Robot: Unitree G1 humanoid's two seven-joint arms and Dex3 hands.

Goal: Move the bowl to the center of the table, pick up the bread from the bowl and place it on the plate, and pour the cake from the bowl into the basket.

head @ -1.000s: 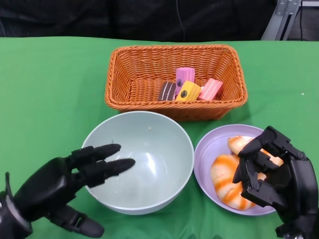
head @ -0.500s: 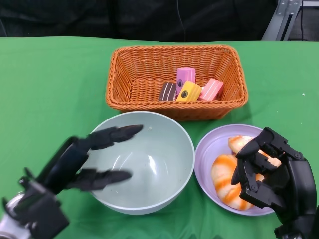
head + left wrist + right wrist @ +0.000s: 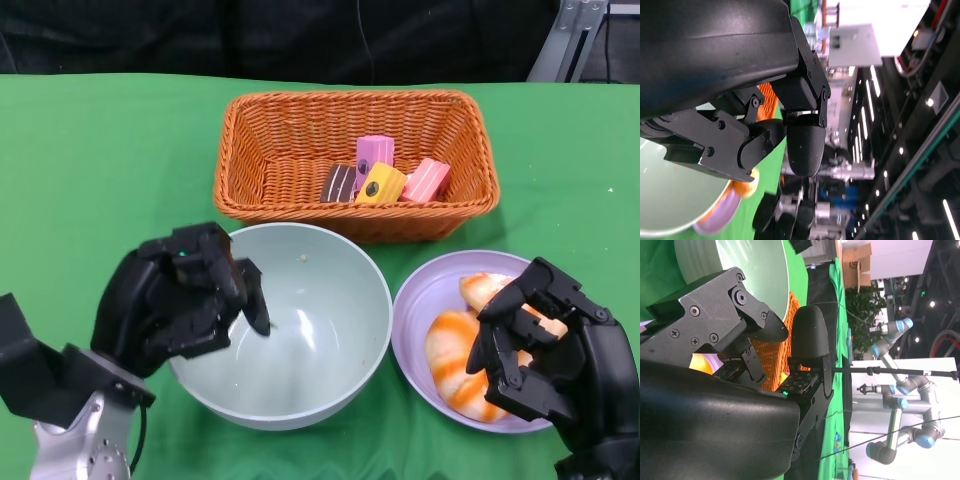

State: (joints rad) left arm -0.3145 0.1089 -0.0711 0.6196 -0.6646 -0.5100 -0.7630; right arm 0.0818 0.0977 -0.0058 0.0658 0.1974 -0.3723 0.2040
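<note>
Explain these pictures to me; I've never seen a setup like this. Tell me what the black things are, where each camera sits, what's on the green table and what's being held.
The black things are a humanoid robot's two hands. The head view looks down from the robot; the other two views come from cameras at its wrists, so they look turned.

On the green table stand an empty pale green bowl, a purple plate with two orange-striped breads, and a wicker basket with four small cakes.

The left hand has its fingers curled over the bowl's rim. The right hand hovers at the plate, apparently holding nothing.
</note>
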